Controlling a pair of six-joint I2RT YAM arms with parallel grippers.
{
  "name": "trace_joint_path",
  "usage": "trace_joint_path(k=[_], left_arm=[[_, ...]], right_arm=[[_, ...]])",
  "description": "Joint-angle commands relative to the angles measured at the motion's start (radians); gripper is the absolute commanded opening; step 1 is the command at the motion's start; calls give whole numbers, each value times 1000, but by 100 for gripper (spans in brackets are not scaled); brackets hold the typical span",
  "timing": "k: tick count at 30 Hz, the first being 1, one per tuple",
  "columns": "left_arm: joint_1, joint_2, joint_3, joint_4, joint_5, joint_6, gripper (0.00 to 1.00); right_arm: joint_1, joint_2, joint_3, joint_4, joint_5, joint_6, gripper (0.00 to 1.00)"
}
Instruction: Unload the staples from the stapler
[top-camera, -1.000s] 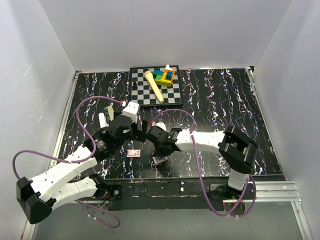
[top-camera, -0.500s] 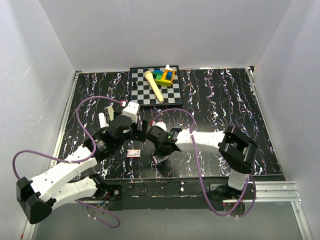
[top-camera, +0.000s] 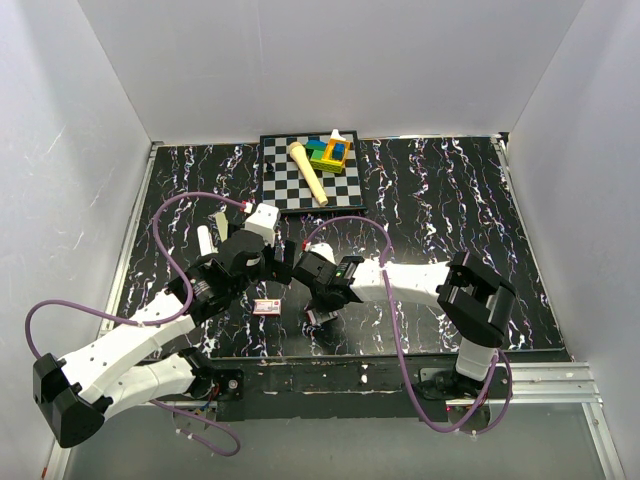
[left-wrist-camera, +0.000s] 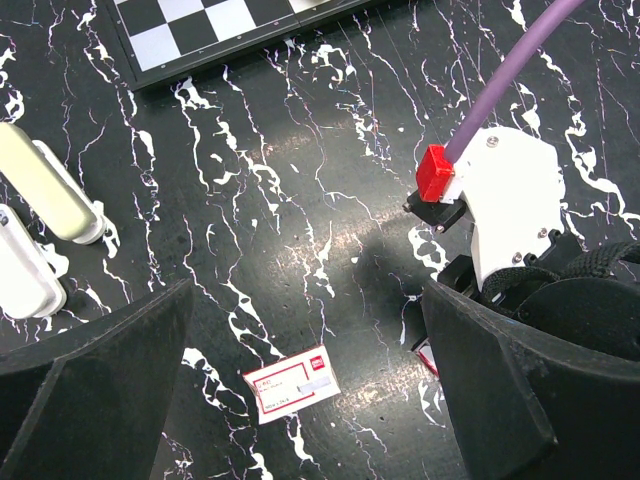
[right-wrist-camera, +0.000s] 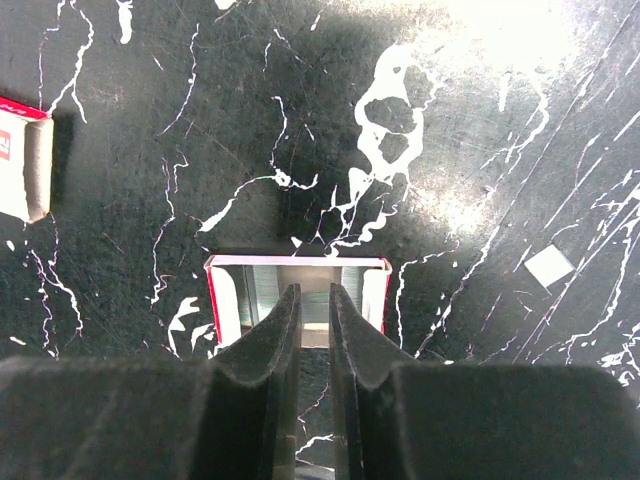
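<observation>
my right claw hangs over the staples in a red-edged tray.
its fingers are pressed almost together, and i think they pinch one thin strip, maybe to lay it with the others. my left claw is spread wide and holds nothing, waiting near the little red and white box on the black table. since a second ago my right claw slid a tiny bit away from that box. the box stayed put.

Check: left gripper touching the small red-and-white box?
Apart. Left wrist view: small red-and-white box lies between the left gripper's open fingers, bare table either side.
</observation>
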Motion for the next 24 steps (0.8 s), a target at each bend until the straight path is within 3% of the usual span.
trace_joint_path(k=[1, 24], left_arm=[[-10, 22, 7, 47, 34, -10, 98], [-10, -39, -12, 56, -26, -15, 98]], right_arm=[[45, -21, 71, 55, 38, -4, 19], [57, -32, 111, 49, 53, -20, 19]])
